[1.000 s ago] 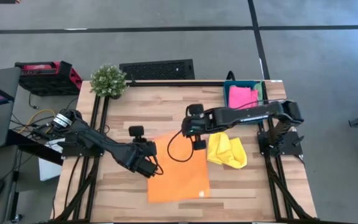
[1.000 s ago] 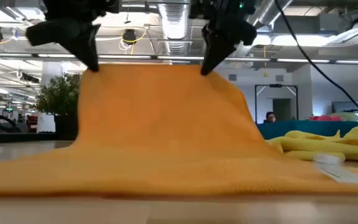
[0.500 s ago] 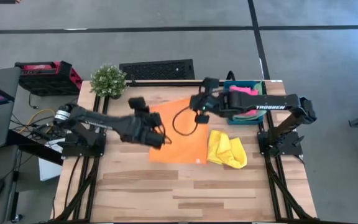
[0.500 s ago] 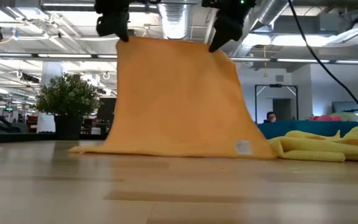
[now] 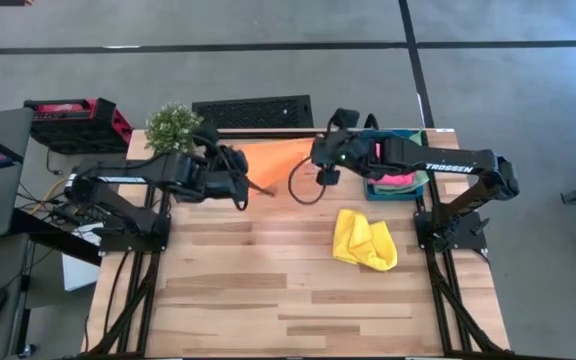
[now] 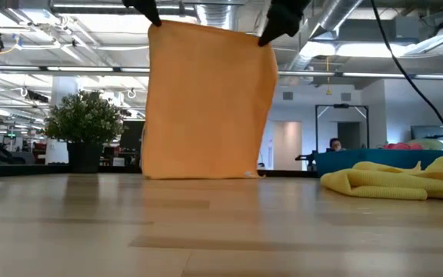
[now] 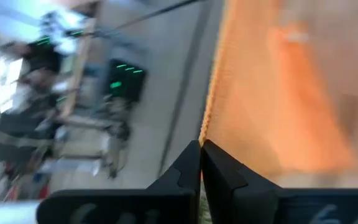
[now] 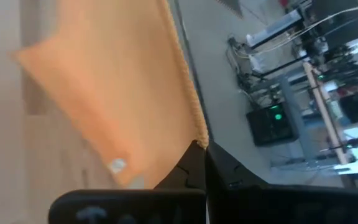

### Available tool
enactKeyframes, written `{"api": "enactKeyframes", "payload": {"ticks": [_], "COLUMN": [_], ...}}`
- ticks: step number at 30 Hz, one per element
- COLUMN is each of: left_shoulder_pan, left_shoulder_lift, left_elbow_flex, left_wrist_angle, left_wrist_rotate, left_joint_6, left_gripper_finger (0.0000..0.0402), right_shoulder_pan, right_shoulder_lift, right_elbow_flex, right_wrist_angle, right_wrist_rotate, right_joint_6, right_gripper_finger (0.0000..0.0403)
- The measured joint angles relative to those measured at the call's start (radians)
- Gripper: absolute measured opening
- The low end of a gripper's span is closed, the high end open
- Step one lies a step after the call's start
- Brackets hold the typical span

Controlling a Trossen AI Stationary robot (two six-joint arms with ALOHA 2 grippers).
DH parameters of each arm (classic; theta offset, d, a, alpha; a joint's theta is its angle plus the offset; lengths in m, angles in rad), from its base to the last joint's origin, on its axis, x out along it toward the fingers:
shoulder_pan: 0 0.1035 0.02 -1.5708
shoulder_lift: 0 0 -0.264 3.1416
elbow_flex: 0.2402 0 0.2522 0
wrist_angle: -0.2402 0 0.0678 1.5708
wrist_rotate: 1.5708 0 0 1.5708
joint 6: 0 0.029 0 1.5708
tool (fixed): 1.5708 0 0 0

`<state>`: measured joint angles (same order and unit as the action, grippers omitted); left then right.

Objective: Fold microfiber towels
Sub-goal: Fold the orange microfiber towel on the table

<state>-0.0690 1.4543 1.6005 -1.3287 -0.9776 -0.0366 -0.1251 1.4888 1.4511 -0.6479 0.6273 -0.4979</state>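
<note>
The orange towel (image 6: 206,100) hangs as a flat sheet between my two grippers over the table's far part; it also shows in the high view (image 5: 280,155). My left gripper (image 5: 248,175) is shut on one top corner and my right gripper (image 5: 316,160) on the other. Its lower edge (image 6: 198,176) reaches about table height; whether it touches the table, I cannot tell. The yellow towel (image 5: 364,240) lies crumpled on the table's right part. The pink towel (image 5: 396,180) lies in the teal bin (image 5: 418,185). A green towel lies there too. My left gripper pinches the towel's top corner (image 7: 207,127) between its two shut fingers, right at the hemmed edge. It comes from above (image 6: 154,21). The towel hangs below it, drawn flat toward the other corner. My right gripper pinches the other top corner (image 8: 197,138) between its two shut fingers, at the hemmed edge. It comes from above (image 6: 266,37). The towel hangs below it; a small white label (image 8: 115,165) shows near the lower corner.
A potted plant (image 5: 173,128) stands at the table's far left corner, close to the left arm. The teal bin sits at the far right corner, under the right arm. The table's middle and near part (image 5: 268,290) is bare wood.
Both grippers have gone up and toward the table's far edge, still shut on the orange towel's corners. The towel, whose lower half lay spread on the table, has been dragged toward the far edge and drawn up, and now hangs as a flat sheet.
</note>
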Motion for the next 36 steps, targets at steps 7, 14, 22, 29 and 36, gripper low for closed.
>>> {"api": "enactKeyframes", "payload": {"ticks": [7,14,22,29,36], "left_shoulder_pan": [-0.081,-0.165,-0.285,-0.391,-0.449], "left_shoulder_lift": [0.003,0.003,0.004,0.003,0.003], "left_elbow_flex": [-0.04,-0.09,-0.204,-0.324,-0.43], "left_wrist_angle": [0.038,0.052,0.078,0.227,0.398], "left_wrist_rotate": [0.248,0.385,0.544,0.561,0.628], "left_joint_6": [0.055,-0.073,-0.318,-0.393,-0.452], "left_gripper_finger": [0.0,0.0,0.0,0.0,0.0], "right_shoulder_pan": [0.098,0.184,0.277,0.361,0.418], "right_shoulder_lift": [0.003,0.004,0.006,0.005,0.005], "right_elbow_flex": [0.0,0.001,-0.03,-0.149,-0.267], "right_wrist_angle": [-0.24,-0.333,-0.331,-0.266,-0.133], "right_wrist_rotate": [-0.046,-0.138,-0.353,-0.408,-0.479], "right_joint_6": [0.18,0.31,0.4,0.482,0.545], "right_gripper_finger": [0.0008,0.0008,0.0008,0.0008,0.0009]}}
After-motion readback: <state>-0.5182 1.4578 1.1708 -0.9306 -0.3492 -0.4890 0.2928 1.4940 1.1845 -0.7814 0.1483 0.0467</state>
